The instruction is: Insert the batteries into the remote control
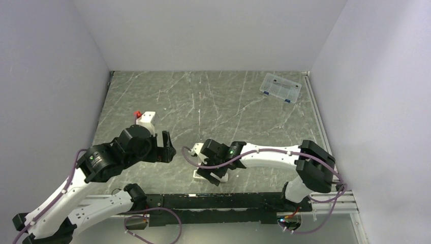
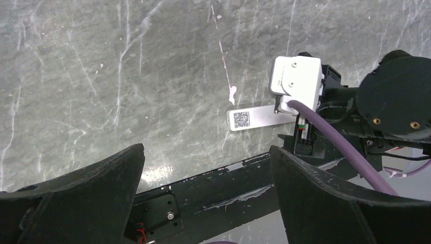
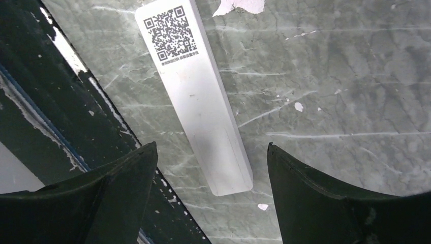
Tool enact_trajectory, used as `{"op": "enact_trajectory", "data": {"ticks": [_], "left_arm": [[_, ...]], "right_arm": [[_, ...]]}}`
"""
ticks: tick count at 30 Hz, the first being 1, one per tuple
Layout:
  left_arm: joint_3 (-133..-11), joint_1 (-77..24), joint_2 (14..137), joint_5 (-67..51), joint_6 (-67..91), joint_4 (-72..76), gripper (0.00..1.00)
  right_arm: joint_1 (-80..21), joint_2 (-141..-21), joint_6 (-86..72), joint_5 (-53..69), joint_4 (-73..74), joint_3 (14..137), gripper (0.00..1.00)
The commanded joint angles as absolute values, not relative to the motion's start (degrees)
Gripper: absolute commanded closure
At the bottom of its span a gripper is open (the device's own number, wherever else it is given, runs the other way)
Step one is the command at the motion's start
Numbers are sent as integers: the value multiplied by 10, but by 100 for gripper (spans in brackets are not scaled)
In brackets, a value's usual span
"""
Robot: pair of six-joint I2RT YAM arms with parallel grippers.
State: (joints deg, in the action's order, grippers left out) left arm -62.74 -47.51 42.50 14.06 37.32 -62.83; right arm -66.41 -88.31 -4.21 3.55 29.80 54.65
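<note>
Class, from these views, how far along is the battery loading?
Done: nothing visible; the remote control lies QR-side up, no batteries in view. In hand: the open right gripper hangs over it, grasping nothing. Remaining: opening it, loading the batteries.

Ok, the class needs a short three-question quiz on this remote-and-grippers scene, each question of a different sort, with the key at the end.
1. True or false: the right gripper is shut on the remote control.
2. What shows on the remote control's upward face? A) buttons B) a QR code C) a loaded battery recess
3. Fill in: the clear compartment box sits at the table's far ____ corner.
Key: 1 false, its jaws are open, one finger on either side of the remote control; 2 B; 3 right.
</note>
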Motion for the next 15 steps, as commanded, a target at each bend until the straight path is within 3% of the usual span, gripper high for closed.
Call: {"op": "enact_trajectory", "data": {"ticks": [1,7,15], "left_arm": [[-650,-477,404,164,388,-656,0],[-658,-476,385,170,391,-670,1],[-658,-477,373,171,397,-680,0]], "right_arm": [[-663,-897,-21,50,274,578,19],[-664,-934,-29,37,282,587,22],[-664,-964,-40,31,290,588,34]]}}
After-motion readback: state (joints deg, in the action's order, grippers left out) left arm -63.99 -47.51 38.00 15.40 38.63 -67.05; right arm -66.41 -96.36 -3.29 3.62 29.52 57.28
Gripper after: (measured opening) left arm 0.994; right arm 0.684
